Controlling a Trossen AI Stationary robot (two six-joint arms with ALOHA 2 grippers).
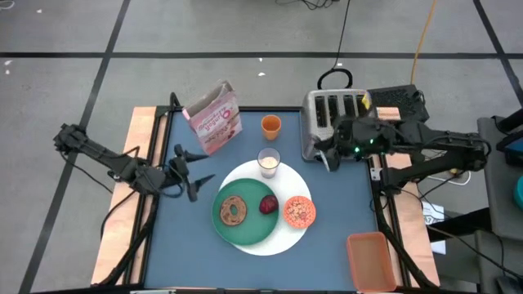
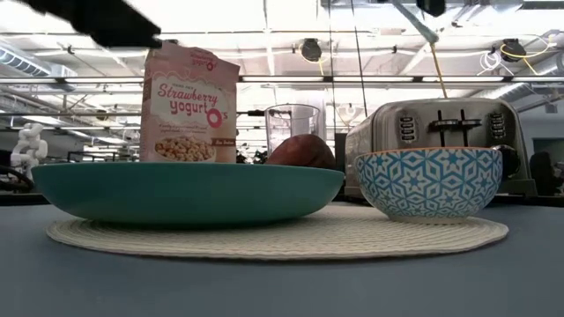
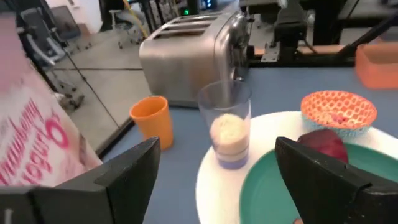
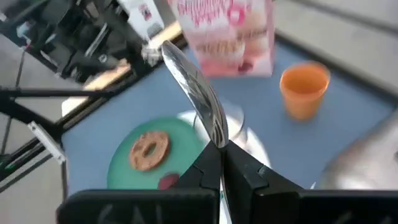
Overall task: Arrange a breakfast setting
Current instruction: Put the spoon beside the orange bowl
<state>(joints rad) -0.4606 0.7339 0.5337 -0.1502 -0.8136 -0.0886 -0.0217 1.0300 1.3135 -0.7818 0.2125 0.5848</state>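
Mat (image 1: 278,238) near table centre. Plate (image 1: 245,211) on the mat, carrying bagel (image 1: 234,211) and fruit (image 1: 268,204). Bowl (image 1: 299,211) on the mat, just beside the plate. Glass (image 1: 269,162) at the mat's far edge; cup (image 1: 271,126) beyond it. Cereal box (image 1: 214,118) tilted, near the cup. Toaster (image 1: 337,119) at right; bin (image 1: 372,260) at the near right corner. Left gripper (image 1: 189,173) open, just beside the plate. Right gripper (image 1: 330,157) above the toaster.

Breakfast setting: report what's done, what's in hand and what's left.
Done: the green plate sits on the white round mat with the bagel and dark red fruit; the patterned bowl and milk glass share the mat.
In hand: the right gripper pinches the metal spoon.
Left: placing the spoon. The left gripper waits open.
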